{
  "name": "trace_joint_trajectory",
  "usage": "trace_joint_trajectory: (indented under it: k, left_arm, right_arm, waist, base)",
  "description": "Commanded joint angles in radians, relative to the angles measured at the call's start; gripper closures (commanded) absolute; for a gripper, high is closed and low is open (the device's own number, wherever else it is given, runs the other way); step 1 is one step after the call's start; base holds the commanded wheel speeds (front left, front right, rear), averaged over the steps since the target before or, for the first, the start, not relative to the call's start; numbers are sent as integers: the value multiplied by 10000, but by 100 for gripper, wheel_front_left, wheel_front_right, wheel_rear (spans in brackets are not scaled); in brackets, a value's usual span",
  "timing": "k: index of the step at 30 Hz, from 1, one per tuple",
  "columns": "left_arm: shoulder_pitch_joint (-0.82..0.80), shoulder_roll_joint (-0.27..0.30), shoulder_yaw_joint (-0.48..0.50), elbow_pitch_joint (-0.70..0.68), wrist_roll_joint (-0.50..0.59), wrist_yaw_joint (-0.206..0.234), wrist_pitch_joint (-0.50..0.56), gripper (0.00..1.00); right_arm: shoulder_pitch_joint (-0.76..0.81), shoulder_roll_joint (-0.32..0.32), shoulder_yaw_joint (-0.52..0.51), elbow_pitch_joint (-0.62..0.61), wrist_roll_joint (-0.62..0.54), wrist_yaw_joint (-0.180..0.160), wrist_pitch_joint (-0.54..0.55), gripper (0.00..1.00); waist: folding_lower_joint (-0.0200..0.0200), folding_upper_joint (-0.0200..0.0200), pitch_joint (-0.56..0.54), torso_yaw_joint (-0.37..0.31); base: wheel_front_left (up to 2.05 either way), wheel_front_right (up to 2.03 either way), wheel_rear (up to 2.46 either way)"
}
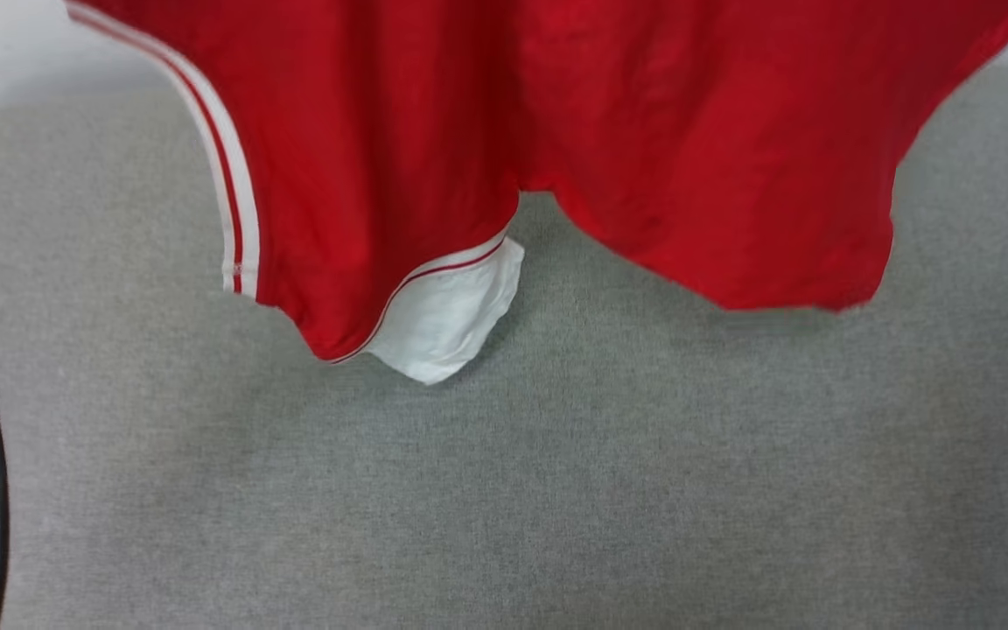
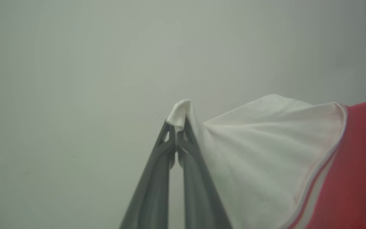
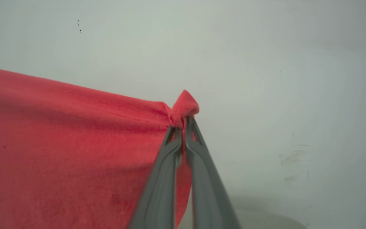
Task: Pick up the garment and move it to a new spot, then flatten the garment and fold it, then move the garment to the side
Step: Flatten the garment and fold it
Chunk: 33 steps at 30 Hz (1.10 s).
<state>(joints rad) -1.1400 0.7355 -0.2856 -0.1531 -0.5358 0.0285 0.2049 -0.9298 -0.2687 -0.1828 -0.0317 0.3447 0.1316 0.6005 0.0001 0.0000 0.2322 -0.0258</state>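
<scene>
While both claws pinch it up high, the shirt point(image 1: 644, 131) hangs in the air over the grey desk point(image 1: 556, 490).
The left claw point(image 2: 177, 127) pinches the tip of a white sleeve point(image 2: 265, 143), and the right claw point(image 3: 183, 125) pinches a red corner. I think they hold the shirt wide so it falls open before it goes down in a new spot. Its low edges, with a white flap point(image 1: 451, 315) poking out, hang near the desk; I cannot tell if they touch. No words, numbers or labels can be read on the plain red side that shows.
</scene>
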Motion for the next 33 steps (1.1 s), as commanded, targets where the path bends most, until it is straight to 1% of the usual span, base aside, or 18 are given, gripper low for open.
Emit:
trace_joint_trajectory:
  k: [1, 7, 10, 12, 15, 18, 20, 21, 24, 29, 33]
  left_arm:
    - [-393, 95, -15, 215, 129, -107, -32, 100]
    - [-2097, 184, -310, 1318, 536, -776, -90, 100]
    - [-3079, -86, -461, 2141, 644, -1024, -332, 100]
    - [-3776, -240, -534, 2754, 761, -1115, -570, 100]
    - [-4914, -488, -621, 3683, 934, -1202, -921, 100]
    - [-5932, -961, -756, 4793, 1078, -1297, -1644, 100]
    - [-6570, -1171, -763, 5678, 1269, -1272, -2228, 100]
    - [-6570, -1171, -763, 5678, 1269, -1272, -2228, 100]
    - [-7428, -1461, -779, 6903, 1551, -1162, -3141, 100]
    - [-7943, -2037, -1065, 8410, 1754, -1210, -4070, 100]
    - [-7653, -2486, -1206, 9114, 1684, -1272, -4469, 100]
  right_arm:
    - [-328, -14, -50, 86, -75, -19, -71, 100]
    - [-1752, -309, 51, 676, -534, -20, -429, 100]
    - [-2605, -486, 70, 1306, -827, -20, -846, 100]
    - [-3156, -591, 120, 1791, -1158, -22, -1211, 100]
    - [-4176, -633, 109, 2553, -1551, -22, -1706, 100]
    - [-5048, -528, -81, 3468, -2063, -25, -2410, 100]
    - [-5624, -401, -233, 4126, -2454, -26, -2971, 100]
    - [-5624, -401, -233, 4126, -2454, -26, -2971, 100]
    - [-6474, -170, -375, 5016, -3016, -33, -3779, 100]
    - [-7456, 237, -641, 6315, -3857, -33, -4732, 100]
    - [-7867, 454, -728, 7177, -4310, -23, -5255, 100]
  waist:
    - [-1, 0, 545, 8]
    - [-1, 0, 1733, 95]
    - [-1, 0, 2339, 163]
    - [-1, 0, 2660, 207]
    - [-1, 0, 3224, 228]
    - [-1, 0, 3705, 262]
    - [-1, 0, 3944, 292]
    - [-1, 0, 3944, 292]
    - [-1, 0, 4317, 277]
    - [-1, 0, 4887, 383]
    - [-1, 0, 5203, 528]
  base:
    - [0, 0, 0]
    - [0, 0, 0]
    - [0, 0, 0]
    - [0, 0, 0]
    - [0, 0, 0]
    - [0, 0, 0]
    - [0, 0, 0]
    - [0, 0, 0]
    - [0, 0, 0]
    - [0, 0, 0]
    - [0, 0, 0]
